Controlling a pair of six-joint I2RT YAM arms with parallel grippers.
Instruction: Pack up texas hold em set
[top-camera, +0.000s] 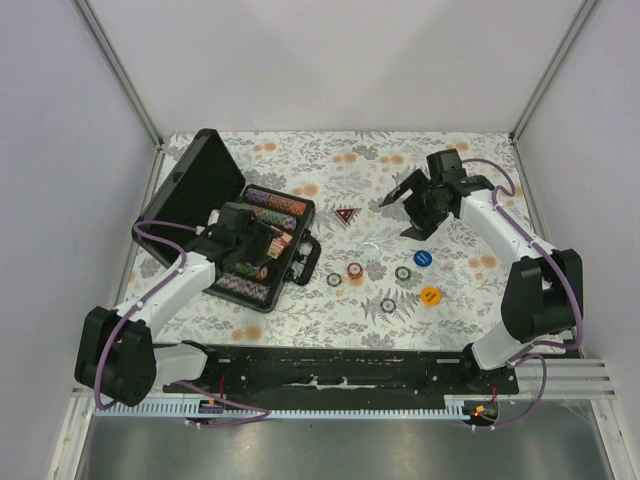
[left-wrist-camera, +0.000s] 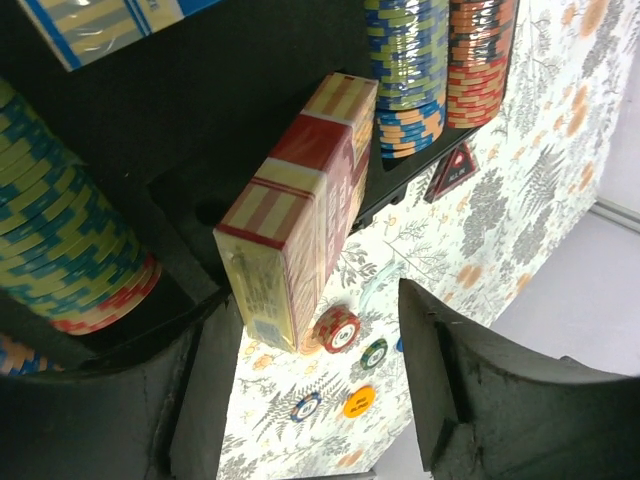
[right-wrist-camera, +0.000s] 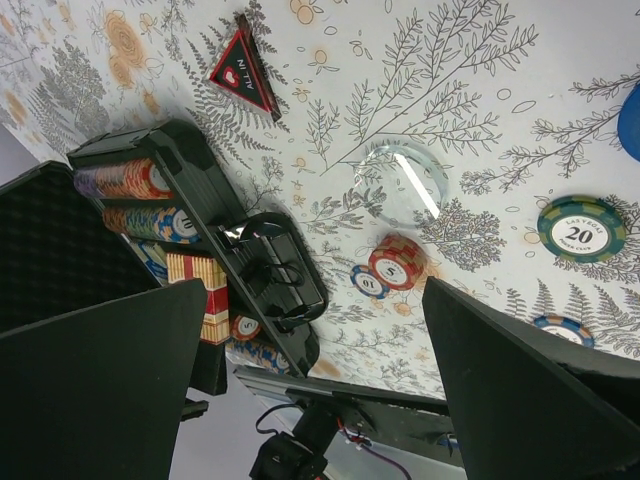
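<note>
The black briefcase (top-camera: 195, 185) lies open at the left, lid up, with rows of multicoloured chips (left-wrist-camera: 410, 60) in its tray. My left gripper (top-camera: 255, 243) hovers over the tray, open. The reddish card deck (left-wrist-camera: 300, 210) stands tilted in the tray just ahead of the left finger (left-wrist-camera: 200, 400). Loose chips (top-camera: 354, 270) lie on the cloth to the right of the case, among them a red one (right-wrist-camera: 396, 262), a green one (right-wrist-camera: 582, 228) and an orange one (top-camera: 430, 295). The red-marked triangle (top-camera: 346, 214) lies behind them. My right gripper (top-camera: 425, 205) is open and empty, raised above the cloth.
A blue-striped card box (left-wrist-camera: 100, 25) sits deeper in the tray. A clear round disc (right-wrist-camera: 402, 180) lies between the triangle and the chips. The case handle (right-wrist-camera: 275, 270) faces the chips. White walls enclose the table (top-camera: 330, 160), whose cloth is floral.
</note>
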